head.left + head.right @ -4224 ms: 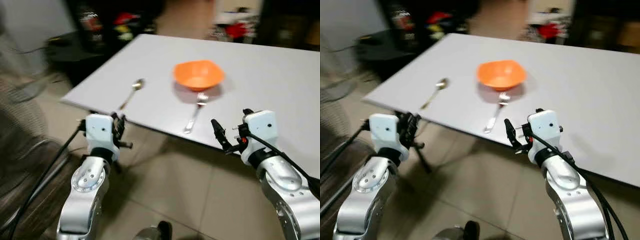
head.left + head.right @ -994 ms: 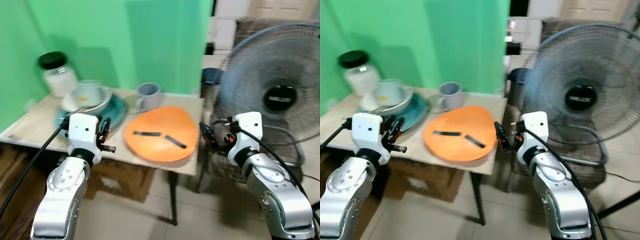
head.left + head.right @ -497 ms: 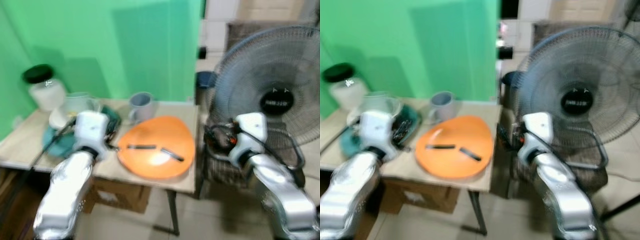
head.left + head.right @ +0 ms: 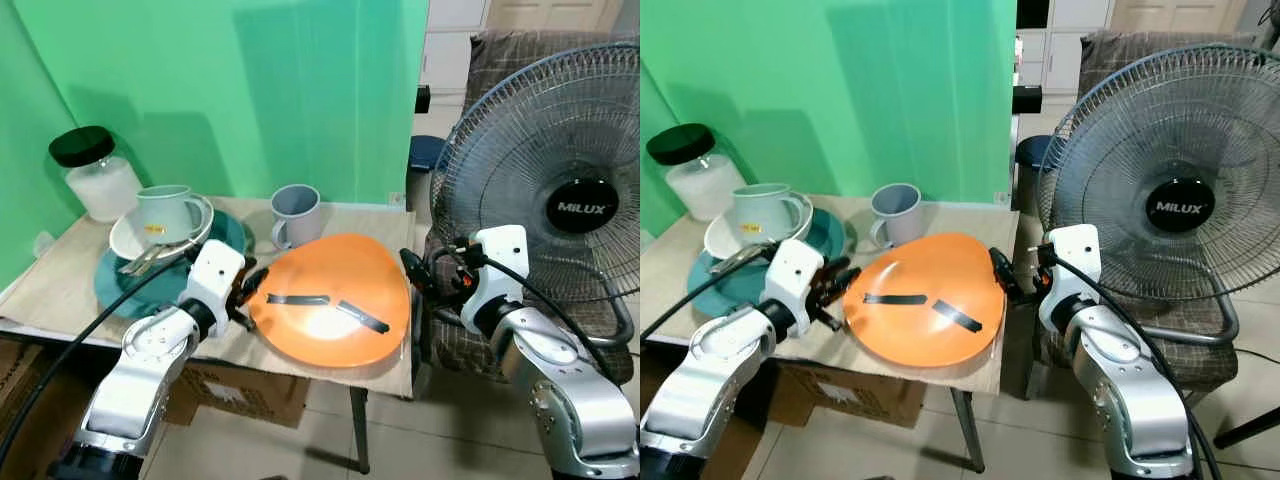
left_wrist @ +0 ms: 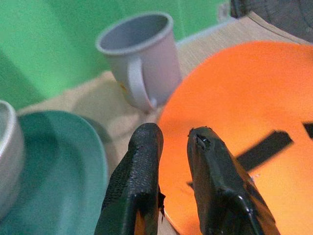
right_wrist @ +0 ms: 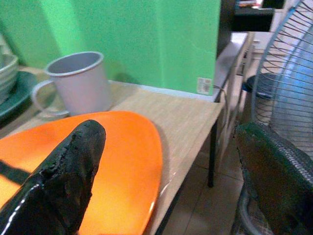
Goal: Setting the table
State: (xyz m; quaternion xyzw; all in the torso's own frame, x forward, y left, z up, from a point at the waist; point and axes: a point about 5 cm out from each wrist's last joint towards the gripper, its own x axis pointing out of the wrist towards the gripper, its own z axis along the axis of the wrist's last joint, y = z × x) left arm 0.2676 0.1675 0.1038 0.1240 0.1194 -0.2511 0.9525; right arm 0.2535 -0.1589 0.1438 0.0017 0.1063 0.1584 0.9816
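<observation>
Orange plate (image 4: 330, 312): large, rounded, lying flat on the worktop (image 4: 60, 290) near its front right corner, with two strips of black tape (image 4: 298, 298) across its face.
Left gripper (image 5: 168, 142): at the plate's left rim, the two black fingers (image 5: 142, 166) a narrow gap apart and holding nothing — one over the orange surface, the other just off the edge.
Right gripper (image 4: 412, 272): at the plate's right rim, past the worktop's right edge; its fingers (image 6: 68, 161) stand wide apart in the right wrist view, one over the plate, the other off to the side, holding nothing.
Grey mug (image 4: 295, 213): upright just behind the plate, handle toward the robot's left.
Teal plate (image 4: 110, 285): left of the orange plate, carrying a white bowl (image 4: 135, 240).
Pale green mug (image 4: 170, 208): standing in the white bowl, beside cutlery (image 4: 145, 262) that leans over the bowl's front rim.
Glass jar (image 4: 95, 172): black lid, whitish contents — at the back left corner of the worktop.
Backdrop: a green wall (image 4: 250, 90) behind the worktop.
Standing fan (image 4: 560, 215): right of the worktop, marked MILUX on its hub, on the seat of a brown checked chair (image 4: 560, 60).
</observation>
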